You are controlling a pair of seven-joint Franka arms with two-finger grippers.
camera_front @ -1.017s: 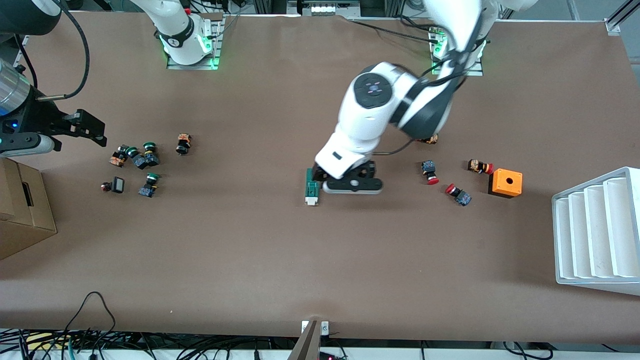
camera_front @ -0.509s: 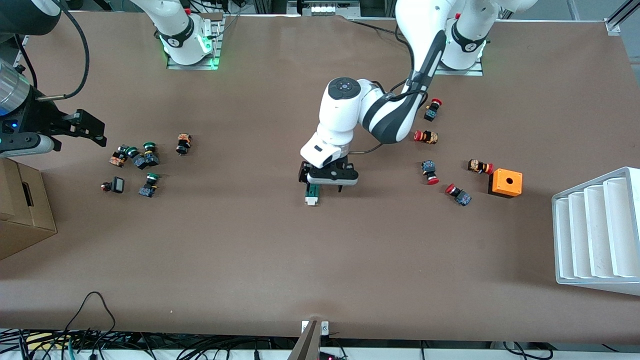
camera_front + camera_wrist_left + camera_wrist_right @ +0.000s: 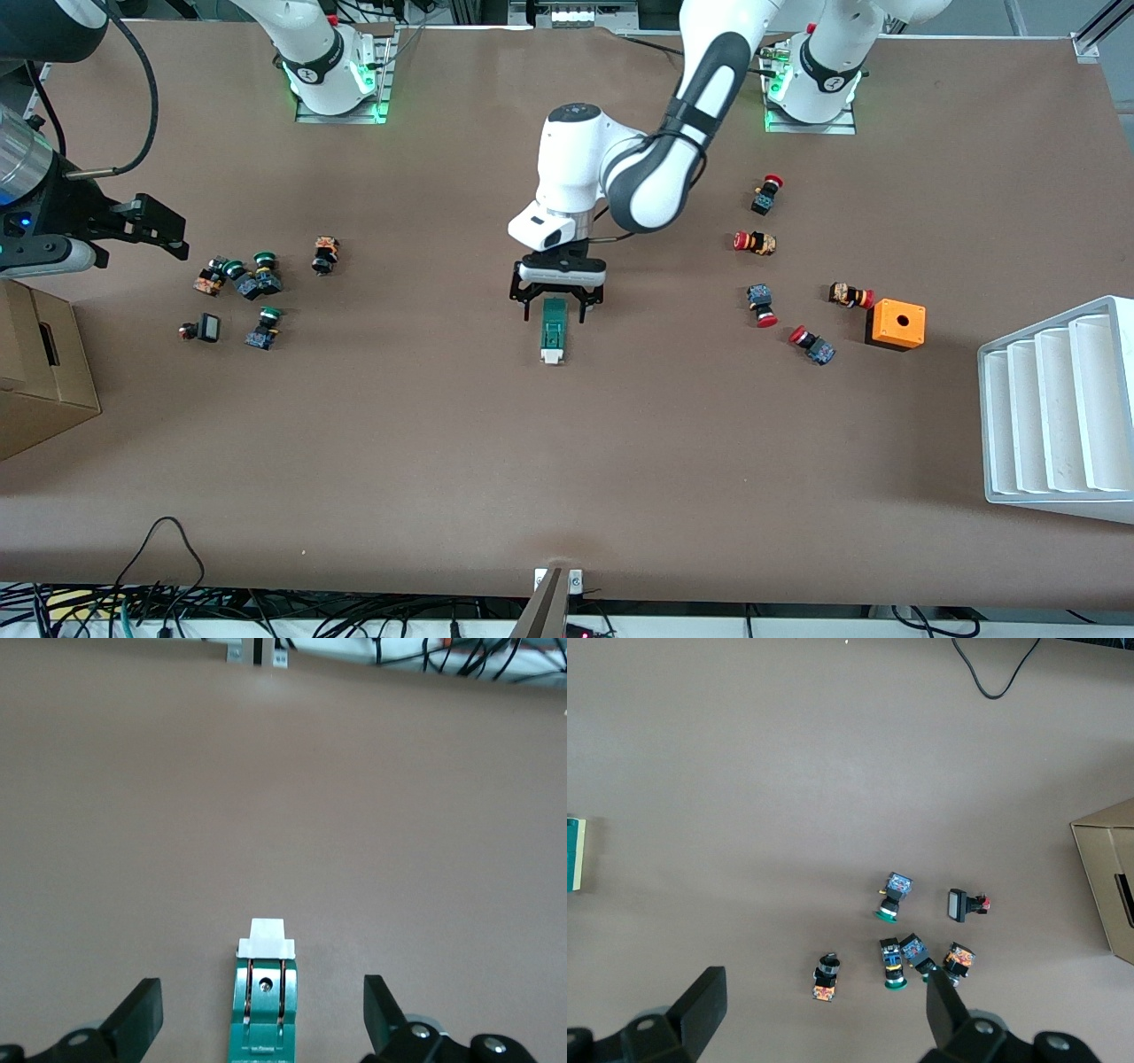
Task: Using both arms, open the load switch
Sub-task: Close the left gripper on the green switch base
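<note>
The switch [image 3: 554, 331] lies flat near mid-table, its white end [image 3: 552, 357] toward the front camera. The L gripper [image 3: 556, 307] hangs over its green end, fingers [image 3: 526, 306] spread wide, one on each side of the block and not touching it. In the L wrist view the switch [image 3: 266, 1003] sits centred between the two finger pads [image 3: 137, 1019], with two metal strips and a screw showing along its top, and the white end piece [image 3: 267, 939] pointing away from the gripper.

The R arm waits, up at its own end of the table. Its gripper [image 3: 146, 226] is over bare tabletop close to the green buttons [image 3: 248, 276], jaws apart, nothing in them. The R wrist view looks down past its fingers [image 3: 700, 1001] on that cluster [image 3: 908, 948], a cardboard box [image 3: 1107, 886] at the table's edge, and a sliver of the switch [image 3: 574, 853] at the frame's border.

Toward the L arm's end: red buttons [image 3: 764, 306] scattered, an orange box [image 3: 896, 324] w/ a hole on top, and a white rack [image 3: 1059, 408] at the table's edge.
</note>
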